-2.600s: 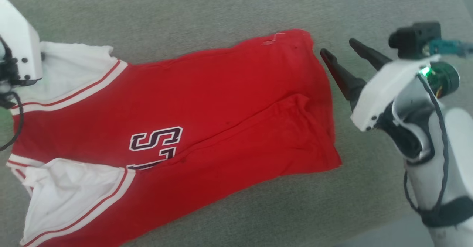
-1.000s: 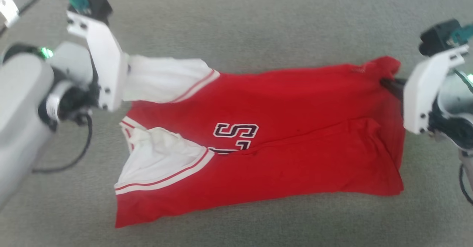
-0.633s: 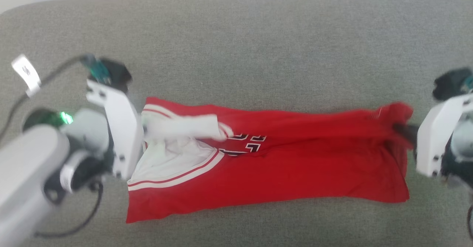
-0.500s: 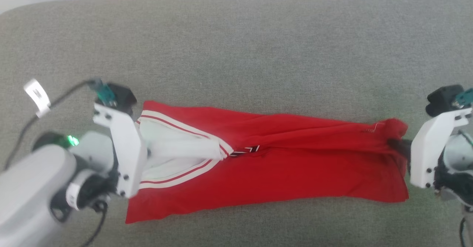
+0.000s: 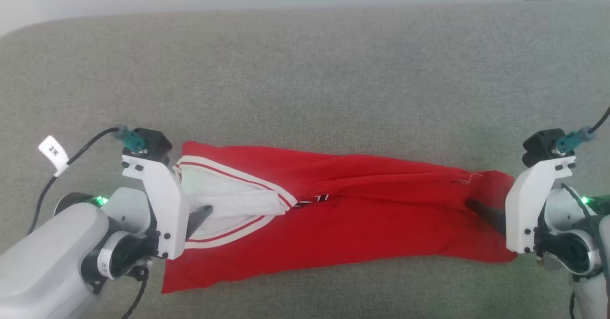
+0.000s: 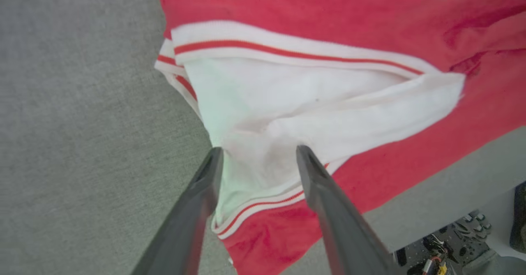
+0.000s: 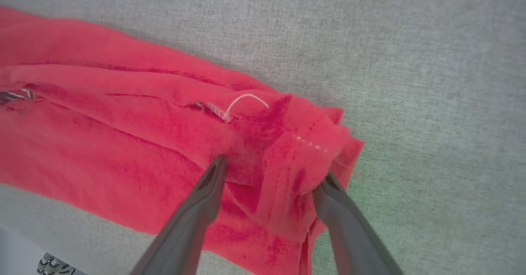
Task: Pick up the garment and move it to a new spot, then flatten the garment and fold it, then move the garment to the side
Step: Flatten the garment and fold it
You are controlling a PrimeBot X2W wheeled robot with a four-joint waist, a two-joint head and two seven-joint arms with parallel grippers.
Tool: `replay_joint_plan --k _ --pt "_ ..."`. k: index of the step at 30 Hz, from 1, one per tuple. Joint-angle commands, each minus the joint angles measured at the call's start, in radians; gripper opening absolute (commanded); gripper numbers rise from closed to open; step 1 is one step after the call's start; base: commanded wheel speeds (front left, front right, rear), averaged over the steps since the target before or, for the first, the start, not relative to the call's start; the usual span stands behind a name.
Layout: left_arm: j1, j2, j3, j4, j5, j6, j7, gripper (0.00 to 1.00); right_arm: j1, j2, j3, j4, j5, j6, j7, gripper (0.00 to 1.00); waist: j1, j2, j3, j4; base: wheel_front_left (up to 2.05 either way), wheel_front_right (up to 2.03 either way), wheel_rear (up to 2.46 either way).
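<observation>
red garment (image 5: 333, 223) lies folded on grey fabric (image 5: 305, 71); left pincer (image 6: 259, 149) spread over white sleeve (image 6: 308, 102), right pincer (image 7: 274, 167) spread at hem (image 7: 312, 143).

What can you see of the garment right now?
The garment is a red soft-knit jersey lying folded lengthwise into a long, wrinkled band across the gray fabric surface. Its white sleeve with red-and-white striped trim lies on top at the robot's left end; a bit of dark lettering peeks from the fold. The open left gripper straddles the sleeve, the open right gripper the bunched hem corner.
</observation>
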Motion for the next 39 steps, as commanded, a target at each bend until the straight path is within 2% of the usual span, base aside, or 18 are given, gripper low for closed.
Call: replay_joint_plan --k 1,6,13,19,20,26,32,39 --pt "0.018 0.002 0.009 -0.005 0.001 -0.010 -0.026 1.00 0.013 -0.004 0.001 0.000 0.002 0.000 -0.007 1.00 0.0000 0.0000 -0.015 0.000 0.00 0.00 0.00" --pt "0.054 0.016 0.052 -0.030 0.018 -0.034 -0.158 1.00 0.042 -0.002 -0.019 -0.022 0.001 0.000 -0.011 1.00 0.0000 0.0000 -0.045 0.004 0.00 0.00 0.00" --pt "0.136 0.026 0.120 -0.051 0.055 -0.059 -0.400 1.00 0.073 0.007 -0.089 -0.033 -0.017 0.000 -0.008 1.00 0.0000 0.0000 -0.077 0.021 0.00 0.00 0.00" --pt "0.230 0.034 0.173 -0.043 0.071 -0.074 -0.608 1.00 0.077 0.012 -0.158 0.009 -0.031 0.000 0.013 1.00 0.0000 0.0000 -0.081 0.047 0.00 0.00 0.00" --pt "0.261 0.035 0.191 -0.032 0.070 -0.078 -0.668 1.00 0.073 0.010 -0.175 0.034 -0.034 0.000 0.024 1.00 0.0000 0.0000 -0.079 0.058 0.00 0.00 0.00" --pt "0.346 0.038 0.250 0.015 0.070 -0.086 -0.844 1.00 0.048 0.018 -0.190 0.120 -0.029 0.000 0.048 1.00 0.0000 0.0000 -0.066 0.091 0.00 0.00 0.00" --pt "0.417 0.002 0.338 0.062 0.077 -0.101 -0.925 1.00 0.015 0.039 -0.165 0.232 -0.016 0.000 0.035 1.00 0.0000 0.0000 -0.052 0.123 0.00 0.00 0.00" --pt "0.501 -0.106 0.513 0.095 0.160 -0.142 -0.931 1.00 -0.014 0.080 -0.099 0.343 0.024 0.002 0.060 1.00 0.0000 0.0000 -0.042 0.147 0.00 0.00 0.00"
